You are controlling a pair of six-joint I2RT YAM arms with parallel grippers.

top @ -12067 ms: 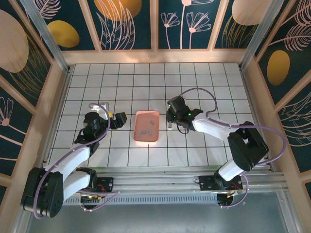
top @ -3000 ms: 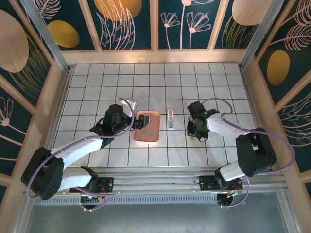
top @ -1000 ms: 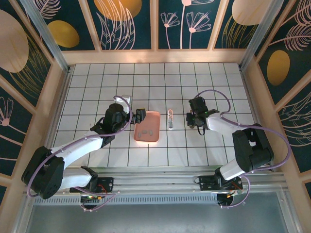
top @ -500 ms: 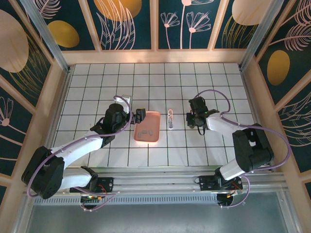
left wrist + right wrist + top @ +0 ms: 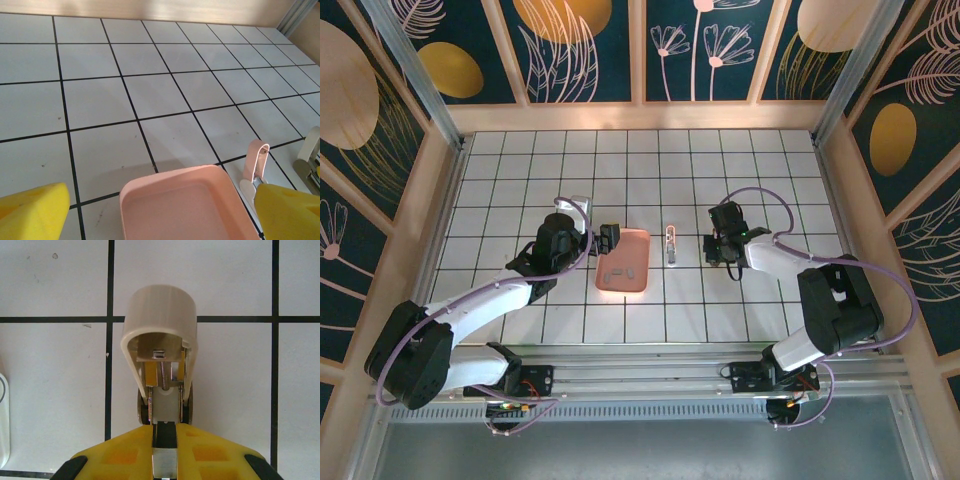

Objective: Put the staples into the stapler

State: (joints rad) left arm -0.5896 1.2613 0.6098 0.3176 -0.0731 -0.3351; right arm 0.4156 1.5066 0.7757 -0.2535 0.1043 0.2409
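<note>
Few staples [image 5: 618, 270] in pink tray [image 5: 165, 175], near open left fingers [image 5: 30, 212]; right fingers [image 5: 120, 455] closed on stapler [image 5: 160, 315].

top: overhead, far | left wrist: low, oblique — shares pink tray [image 5: 180, 205] | right wrist: close, downward

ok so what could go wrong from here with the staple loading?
1. The staples are tiny and lie flat in the pink tray; the open left gripper could miss them, grab several, or shove the tray.
2. The stapler stands open, its channel narrow; a tilted strip could jam or drop beside it.
3. The right gripper is closed on the stapler's end; a nudge might tip it.
</note>
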